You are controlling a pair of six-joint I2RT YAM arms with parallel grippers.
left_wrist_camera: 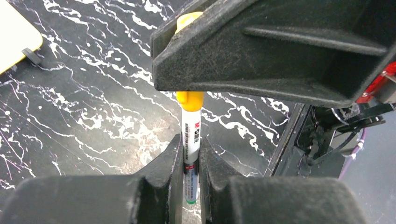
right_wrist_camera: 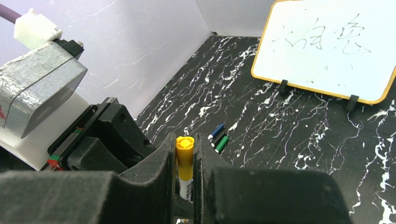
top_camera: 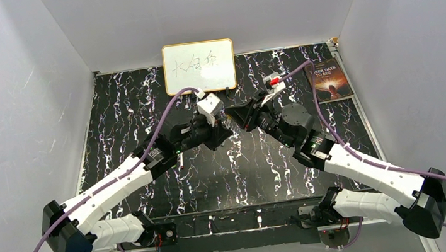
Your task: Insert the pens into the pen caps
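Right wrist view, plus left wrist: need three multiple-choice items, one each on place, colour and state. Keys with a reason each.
1. Where is the yellow cap?
A. Lying loose on the table
B. Gripped directly by the left pincer
C. On the end of the pen, in the right pincer

2. What colours are the two small loose pieces on the table?
A. Blue and green
B. Red and orange
C. Both yellow

3. What state is the left pincer in?
A. Open, empty
B. Shut on the pen
C. Shut on a cable

Key:
1 C: the right wrist view shows the cap clamped between the fingers, with the white barrel below it.
2 A: one blue and one green, lying side by side.
3 B: the left wrist view shows its fingers tight against the barrel.
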